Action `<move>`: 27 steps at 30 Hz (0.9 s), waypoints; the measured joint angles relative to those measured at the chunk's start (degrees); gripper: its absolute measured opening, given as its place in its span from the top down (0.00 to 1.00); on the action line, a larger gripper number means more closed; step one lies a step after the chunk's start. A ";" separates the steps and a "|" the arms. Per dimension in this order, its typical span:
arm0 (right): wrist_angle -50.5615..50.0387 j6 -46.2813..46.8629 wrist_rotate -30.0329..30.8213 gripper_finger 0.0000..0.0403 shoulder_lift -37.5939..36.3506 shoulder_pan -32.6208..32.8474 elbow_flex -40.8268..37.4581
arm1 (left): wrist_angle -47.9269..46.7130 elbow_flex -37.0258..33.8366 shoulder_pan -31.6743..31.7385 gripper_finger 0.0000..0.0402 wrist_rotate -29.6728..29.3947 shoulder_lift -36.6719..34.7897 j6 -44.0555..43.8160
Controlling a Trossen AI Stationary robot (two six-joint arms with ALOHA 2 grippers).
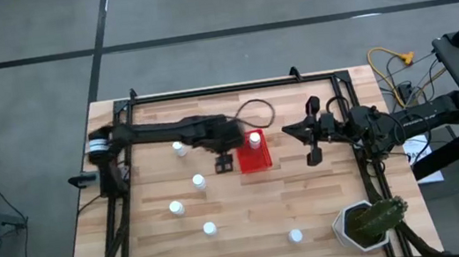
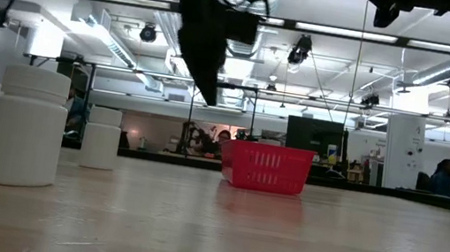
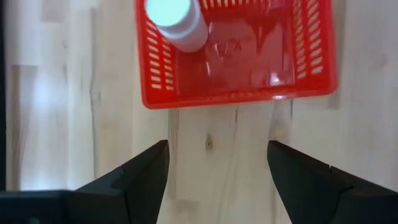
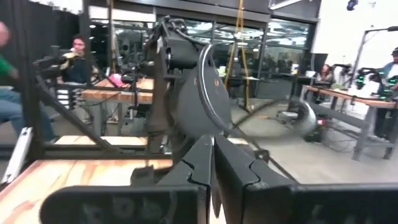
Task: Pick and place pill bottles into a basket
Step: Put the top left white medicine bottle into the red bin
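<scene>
The basket is a small red rectangular tub with slotted walls, sitting near the middle of the wooden counter. One pill bottle stands inside it against one corner: a short white cylinder with a white cap, far smaller than the basket.

The left end effector hangs above the counter just beside the basket's near wall, its fingers spread apart and gripping nothing.

Five more pill bottles, all alike, stand upright on the counter: one beside the left arm, and others scattered toward the front edge.

The right end effector waits well to the right of the basket, fingers pressed together and empty. A white pot with a green plant sits at the counter's front right corner.
</scene>
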 joint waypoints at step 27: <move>13.21 2.41 -13.87 0.98 -32.41 -0.02 -27.17 | 29.57 -45.10 0.11 0.37 2.94 -47.70 -1.42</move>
